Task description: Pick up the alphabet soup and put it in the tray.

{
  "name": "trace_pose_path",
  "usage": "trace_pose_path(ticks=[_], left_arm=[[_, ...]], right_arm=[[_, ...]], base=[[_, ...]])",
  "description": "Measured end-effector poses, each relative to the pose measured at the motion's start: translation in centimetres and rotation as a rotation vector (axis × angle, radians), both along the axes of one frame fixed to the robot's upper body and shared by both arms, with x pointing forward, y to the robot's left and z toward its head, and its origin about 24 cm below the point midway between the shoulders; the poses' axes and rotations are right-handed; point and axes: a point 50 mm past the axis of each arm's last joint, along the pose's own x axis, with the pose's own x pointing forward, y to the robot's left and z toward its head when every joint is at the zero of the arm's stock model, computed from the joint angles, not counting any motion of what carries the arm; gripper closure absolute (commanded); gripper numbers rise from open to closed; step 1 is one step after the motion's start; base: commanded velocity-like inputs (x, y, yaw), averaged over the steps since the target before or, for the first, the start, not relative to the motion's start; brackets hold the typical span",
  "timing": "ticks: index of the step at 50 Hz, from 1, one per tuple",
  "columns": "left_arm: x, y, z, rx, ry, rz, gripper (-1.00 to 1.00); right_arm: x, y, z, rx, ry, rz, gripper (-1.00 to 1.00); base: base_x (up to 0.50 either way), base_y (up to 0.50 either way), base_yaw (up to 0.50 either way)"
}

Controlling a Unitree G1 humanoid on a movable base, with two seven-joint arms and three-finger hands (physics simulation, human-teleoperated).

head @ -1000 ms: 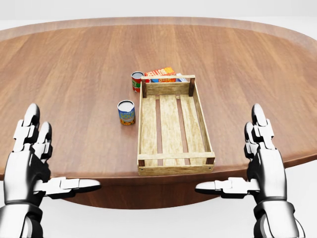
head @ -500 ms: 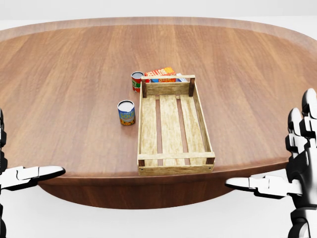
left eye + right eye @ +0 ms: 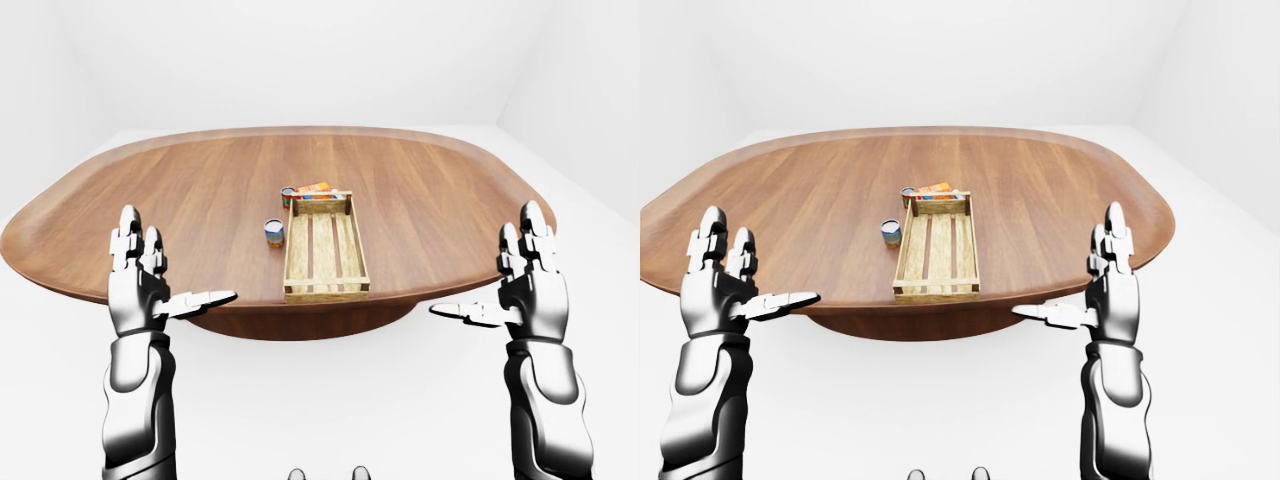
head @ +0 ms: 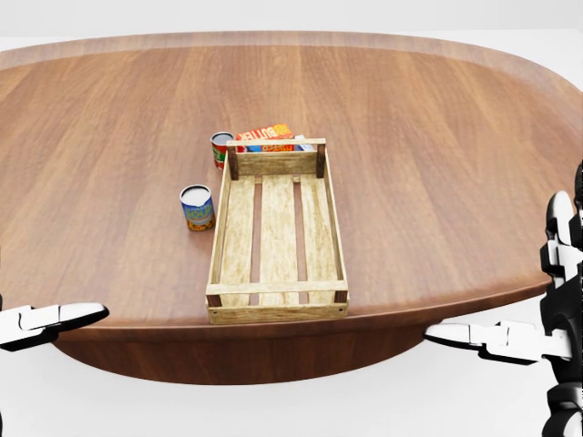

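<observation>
Since both hands are nowhere near the cans yet, I'd call this the approach step, before any reaching has started. Everything sits around the tray point(image 4: 221, 238), a slatted wooden crate with nothing in it, lying lengthwise on the wooden surface point(image 4: 437, 164). The alphabet soup point(image 4: 197, 208), which I'm guessing is the can with the blue and yellow label, stands upright just to the left of the tray in the head view, beside its left rail but not touching it as far as I can tell. A second can, the red can point(image 4: 221, 148), stands by the tray's upper left corner, and an orange box point(image 4: 266, 137) lies right behind the tray's top end. The left hand point(image 3: 140, 290) and the right hand point(image 3: 530, 290) are both wide open, fingers up and thumbs pointing inward, gripping nothing, hanging below the tray's lower end, off the surface edge and well apart on either side. Next move probably calls for the left hand to go in over the surface, get its fingers around the soup without bumping the tray rail, then lift it clear over that rail.
</observation>
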Motion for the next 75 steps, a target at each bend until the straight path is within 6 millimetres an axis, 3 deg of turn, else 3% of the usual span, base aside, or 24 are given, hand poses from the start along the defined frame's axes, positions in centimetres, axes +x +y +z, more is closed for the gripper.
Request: trace_pose_path(ticks=[39,66,75], left_arm=[[0.0,0.2,-0.4,0.005,0.021,0.015,-1.00],[0.1,0.1,-0.5,0.008,0.027,0.011,-1.00],[0.0,-0.2,-0.4,0.029,0.026,0.001,-1.00]], right_arm=[[0.2,1.1,-0.1,-0.055,0.017,0.047,-1.00],[0.4,1.5,-0.4,-0.074,0.035,0.056,-1.00],[0.2,1.3,-0.3,-0.053,0.028,0.055,-1.00]], base=[[0.43,-0.14,0.00],[0.50,0.22,0.00],[0.07,0.04,0.00]])
